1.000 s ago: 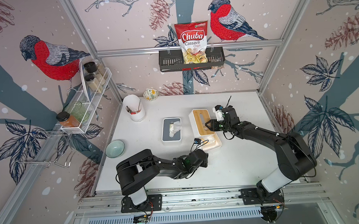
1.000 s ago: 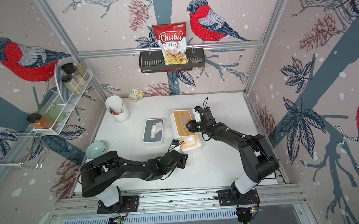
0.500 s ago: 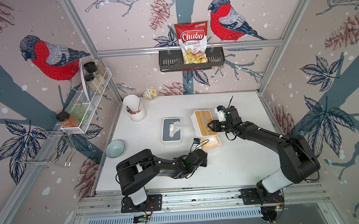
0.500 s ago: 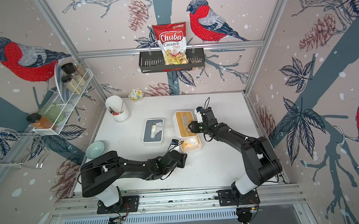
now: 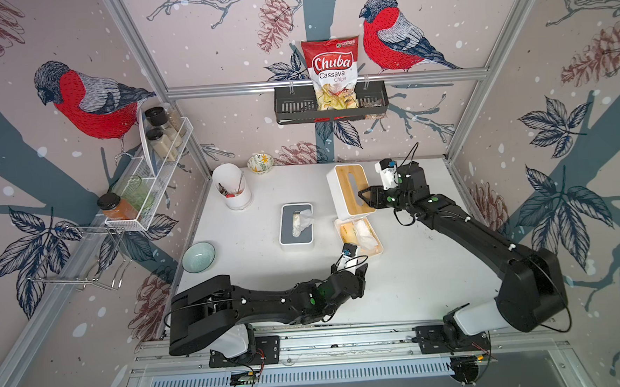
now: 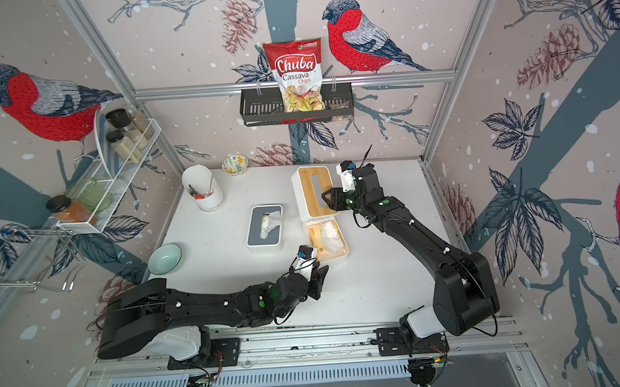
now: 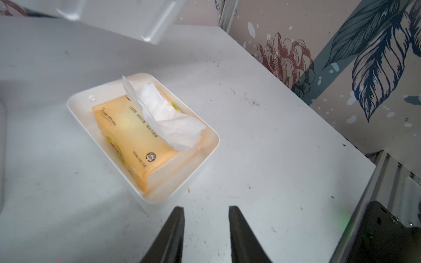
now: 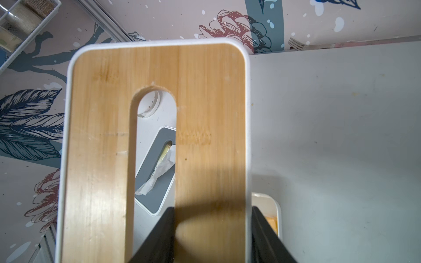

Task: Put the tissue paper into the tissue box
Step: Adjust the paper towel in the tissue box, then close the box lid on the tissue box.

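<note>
The tissue paper (image 7: 134, 134), a yellow pack with a white sheet (image 7: 164, 113) sticking out, lies in the tissue box's white base tray (image 7: 211, 145), seen in both top views (image 5: 380, 247) (image 6: 345, 250). The box's white cover (image 5: 350, 188) (image 6: 314, 190) with a slotted bamboo top (image 8: 205, 102) hangs tilted above the table, just behind the tray. My right gripper (image 5: 365, 195) (image 8: 213, 208) is shut on it, one finger through the slot and one outside its side wall. Just in front of the tray, my left gripper (image 5: 360, 269) (image 7: 206, 208) is open and holds nothing.
A second, grey-topped tissue box (image 5: 296, 223) with a sheet poking out sits left of the tray. Further left are a white utensil holder (image 5: 232, 187) and a green bowl (image 5: 198, 256). A small flowered bowl (image 5: 260, 163) stands at the back wall.
My right gripper has carried the cover up and back off the tray, so the pack in the tray now shows. The left arm has risen.
</note>
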Robot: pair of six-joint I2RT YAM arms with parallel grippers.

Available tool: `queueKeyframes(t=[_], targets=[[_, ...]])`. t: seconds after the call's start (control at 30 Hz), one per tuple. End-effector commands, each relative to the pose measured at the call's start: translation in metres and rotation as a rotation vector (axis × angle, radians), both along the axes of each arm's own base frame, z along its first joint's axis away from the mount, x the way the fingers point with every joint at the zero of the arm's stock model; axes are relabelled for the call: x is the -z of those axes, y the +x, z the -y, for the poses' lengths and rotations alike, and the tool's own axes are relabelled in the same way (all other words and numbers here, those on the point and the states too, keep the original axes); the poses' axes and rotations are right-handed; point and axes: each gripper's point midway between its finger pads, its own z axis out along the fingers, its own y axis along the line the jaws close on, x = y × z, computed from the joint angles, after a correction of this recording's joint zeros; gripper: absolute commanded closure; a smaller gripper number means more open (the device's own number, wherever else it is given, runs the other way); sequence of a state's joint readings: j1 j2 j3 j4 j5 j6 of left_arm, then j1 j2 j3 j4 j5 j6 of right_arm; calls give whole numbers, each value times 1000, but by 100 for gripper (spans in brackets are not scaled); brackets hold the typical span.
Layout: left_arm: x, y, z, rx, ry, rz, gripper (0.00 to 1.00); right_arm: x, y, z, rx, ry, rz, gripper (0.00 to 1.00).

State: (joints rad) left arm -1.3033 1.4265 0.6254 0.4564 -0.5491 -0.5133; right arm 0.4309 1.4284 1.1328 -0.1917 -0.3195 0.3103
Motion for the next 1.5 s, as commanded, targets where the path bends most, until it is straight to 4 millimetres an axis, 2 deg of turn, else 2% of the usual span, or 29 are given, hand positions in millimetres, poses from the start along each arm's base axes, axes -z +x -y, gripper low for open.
queueKeyframes(t=[0.0, 0.2, 0.27, 0.33, 0.43, 0.53, 0.6, 0.67, 0.8, 0.97, 1.17, 1.47], targets=[[-26, 15, -28, -139, 28, 110, 64, -2, -8, 23, 49, -97, 5, 73], [-89, 38, -69, -306, -46, 238, 63, 8, -36, 54, 112, -198, -56, 73], [-103, 51, -81, -344, -76, 249, 63, 17, -46, 57, 111, -213, -91, 73], [-115, 65, -95, -384, -102, 267, 63, 16, -60, 60, 107, -216, -95, 73], [-125, 85, -115, -453, -125, 294, 63, 29, -77, 58, 90, -246, -137, 73], [-125, 96, -131, -488, -146, 321, 63, 44, -91, 50, 55, -285, -183, 75], [-123, 94, -135, -470, -154, 358, 63, 56, -98, 44, 24, -317, -227, 76], [-113, 89, -143, -474, -158, 369, 63, 65, -104, 40, -4, -355, -271, 77], [-92, 82, -160, -487, -178, 365, 63, 75, -104, 41, 0, -419, -305, 77], [-86, 84, -173, -478, -174, 367, 63, 86, -97, 43, 12, -472, -347, 77], [-70, 97, -175, -440, -208, 309, 63, 103, -86, 39, 19, -512, -394, 78], [-61, 106, -164, -401, -202, 270, 62, 99, -71, 24, 7, -560, -399, 79]])
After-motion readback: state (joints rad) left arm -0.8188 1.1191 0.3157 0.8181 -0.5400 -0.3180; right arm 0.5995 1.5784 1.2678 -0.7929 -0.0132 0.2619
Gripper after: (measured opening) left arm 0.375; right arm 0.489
